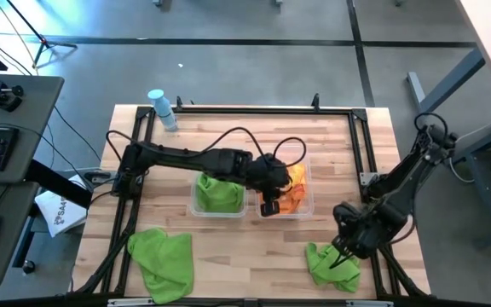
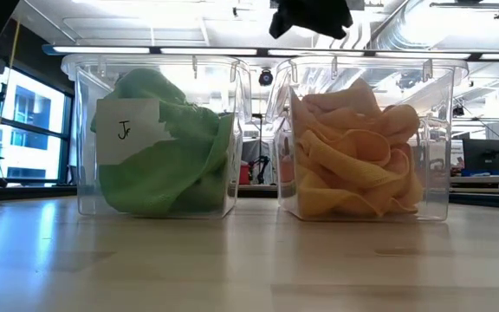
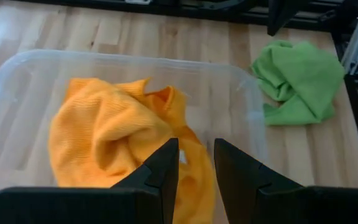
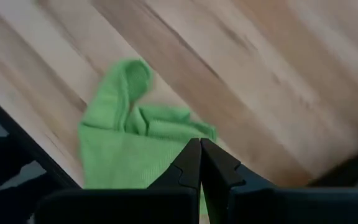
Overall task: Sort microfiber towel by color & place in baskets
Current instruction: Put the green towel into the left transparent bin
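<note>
In the right basket point(image 1: 305, 207) orange towels point(image 2: 353, 156) lie crumpled under the parted, empty left gripper point(image 1: 269, 207); right gripper point(image 1: 341, 256) closed above a green towel point(image 1: 331, 266).

Left gripper point(image 2: 312, 17) cut off by low view's top edge

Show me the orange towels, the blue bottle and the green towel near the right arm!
orange towels point(image 3: 104, 137): left wrist view, middle fold.
blue bottle point(image 1: 162, 107): high view, its body.
green towel point(image 1: 324, 264): high view, left part.
</note>
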Action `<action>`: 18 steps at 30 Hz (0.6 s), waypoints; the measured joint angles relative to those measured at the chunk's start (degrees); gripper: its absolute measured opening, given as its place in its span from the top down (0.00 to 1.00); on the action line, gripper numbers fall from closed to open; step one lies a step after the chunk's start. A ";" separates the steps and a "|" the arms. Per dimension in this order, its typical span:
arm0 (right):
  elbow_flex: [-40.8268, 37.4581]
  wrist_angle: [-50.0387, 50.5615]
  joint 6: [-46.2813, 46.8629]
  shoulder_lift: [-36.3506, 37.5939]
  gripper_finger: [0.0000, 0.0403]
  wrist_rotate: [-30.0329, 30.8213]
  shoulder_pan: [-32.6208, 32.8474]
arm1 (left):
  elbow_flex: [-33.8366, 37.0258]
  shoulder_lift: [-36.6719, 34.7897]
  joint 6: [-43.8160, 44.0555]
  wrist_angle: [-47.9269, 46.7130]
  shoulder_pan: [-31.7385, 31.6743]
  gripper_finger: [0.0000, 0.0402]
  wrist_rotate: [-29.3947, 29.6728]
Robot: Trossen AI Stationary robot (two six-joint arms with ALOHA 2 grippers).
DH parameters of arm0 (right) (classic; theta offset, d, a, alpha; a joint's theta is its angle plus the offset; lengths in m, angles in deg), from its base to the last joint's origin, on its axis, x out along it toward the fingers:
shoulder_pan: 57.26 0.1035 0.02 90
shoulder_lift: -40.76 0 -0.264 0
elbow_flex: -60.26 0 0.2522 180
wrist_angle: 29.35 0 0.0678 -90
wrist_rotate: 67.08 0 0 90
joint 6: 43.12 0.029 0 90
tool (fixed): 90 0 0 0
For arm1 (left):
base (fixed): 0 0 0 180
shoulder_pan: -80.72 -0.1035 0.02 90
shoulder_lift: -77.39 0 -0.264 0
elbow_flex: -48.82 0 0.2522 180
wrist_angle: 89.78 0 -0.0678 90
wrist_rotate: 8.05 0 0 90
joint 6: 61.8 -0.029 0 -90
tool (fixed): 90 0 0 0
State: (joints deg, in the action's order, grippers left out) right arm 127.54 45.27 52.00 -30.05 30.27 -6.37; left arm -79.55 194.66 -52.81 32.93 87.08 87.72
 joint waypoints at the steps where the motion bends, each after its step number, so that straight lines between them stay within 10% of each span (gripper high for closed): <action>1: 0.00 -0.05 1.36 -0.46 1.00 -1.00 0.00 | 0.00 0.00 0.50 0.00 0.37 0.77 0.24; 18: 0.00 -8.00 27.96 -7.09 0.98 -7.39 5.34 | 0.00 0.00 6.92 -0.58 5.59 0.77 4.73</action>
State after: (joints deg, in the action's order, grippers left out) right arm 127.54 37.27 79.96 -37.14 22.89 -1.03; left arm -79.55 194.66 -45.89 32.35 92.67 92.46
